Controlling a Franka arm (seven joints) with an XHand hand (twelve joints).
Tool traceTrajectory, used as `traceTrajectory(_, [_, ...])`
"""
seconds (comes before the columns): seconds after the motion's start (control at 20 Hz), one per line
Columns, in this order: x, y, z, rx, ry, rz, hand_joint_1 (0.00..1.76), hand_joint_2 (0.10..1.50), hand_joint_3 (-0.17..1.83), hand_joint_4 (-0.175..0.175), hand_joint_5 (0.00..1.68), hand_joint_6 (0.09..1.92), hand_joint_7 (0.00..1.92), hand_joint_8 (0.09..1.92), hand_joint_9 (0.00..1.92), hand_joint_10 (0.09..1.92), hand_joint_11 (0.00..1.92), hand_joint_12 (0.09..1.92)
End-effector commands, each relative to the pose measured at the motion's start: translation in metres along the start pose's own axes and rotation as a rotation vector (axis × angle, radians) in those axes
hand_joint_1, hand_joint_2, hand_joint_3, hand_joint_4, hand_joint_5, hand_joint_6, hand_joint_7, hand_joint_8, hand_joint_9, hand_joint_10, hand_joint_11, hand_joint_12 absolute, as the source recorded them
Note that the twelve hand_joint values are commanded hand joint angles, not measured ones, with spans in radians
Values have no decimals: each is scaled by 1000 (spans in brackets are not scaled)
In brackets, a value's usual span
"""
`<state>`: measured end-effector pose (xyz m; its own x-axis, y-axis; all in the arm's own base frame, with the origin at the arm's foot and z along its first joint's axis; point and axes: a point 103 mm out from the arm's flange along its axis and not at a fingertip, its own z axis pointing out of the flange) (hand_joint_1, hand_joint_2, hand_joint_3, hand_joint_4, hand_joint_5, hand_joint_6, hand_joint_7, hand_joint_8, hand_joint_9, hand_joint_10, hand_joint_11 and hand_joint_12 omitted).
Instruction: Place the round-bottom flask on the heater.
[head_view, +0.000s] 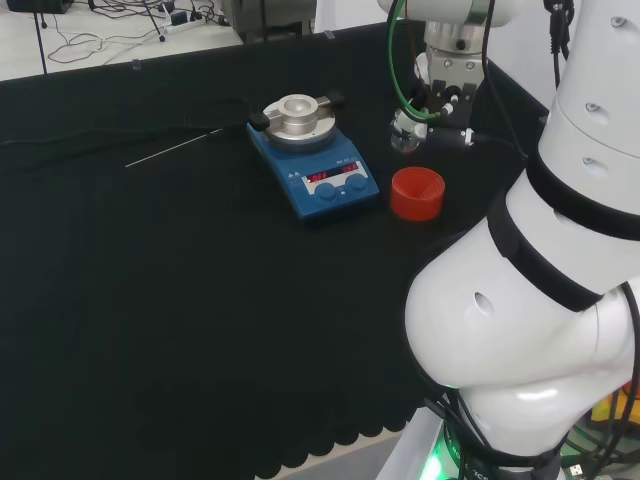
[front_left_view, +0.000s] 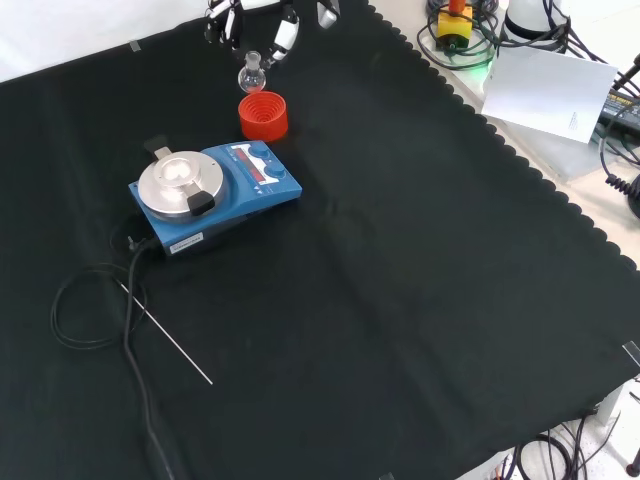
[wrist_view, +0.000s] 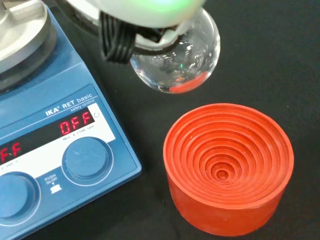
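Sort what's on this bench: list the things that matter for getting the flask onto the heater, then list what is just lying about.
Part of the job:
- round-bottom flask, held up off the cloth
- hand, curled on the flask
- heater, its metal top bare
- red ribbed stand, empty, beside the heater

Just lying about:
- thin metal rod on the cloth
- black cable coiled by the heater
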<state>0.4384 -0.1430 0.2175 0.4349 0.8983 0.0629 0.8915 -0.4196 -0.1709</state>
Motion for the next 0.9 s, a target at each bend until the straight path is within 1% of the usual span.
traceTrajectory(0.05, [8, 7, -8, 0, 10, -5, 1151, 669, 721, -33, 1181, 863, 319, 698, 584, 628, 136, 1405])
traceTrajectory(0.35, [29, 26, -26, -9, 29, -31, 1152, 666, 727, -36, 1183, 862, 321, 699, 584, 629, 134, 1406])
traceTrajectory(0.8, [87, 67, -39, -2, 30, -96, 1155, 659, 737, -43, 1186, 861, 322, 701, 588, 632, 133, 1408])
traceTrajectory(0.9, [98, 77, -41, -2, 33, -108, 1158, 652, 749, -53, 1190, 859, 322, 702, 589, 633, 132, 1411])
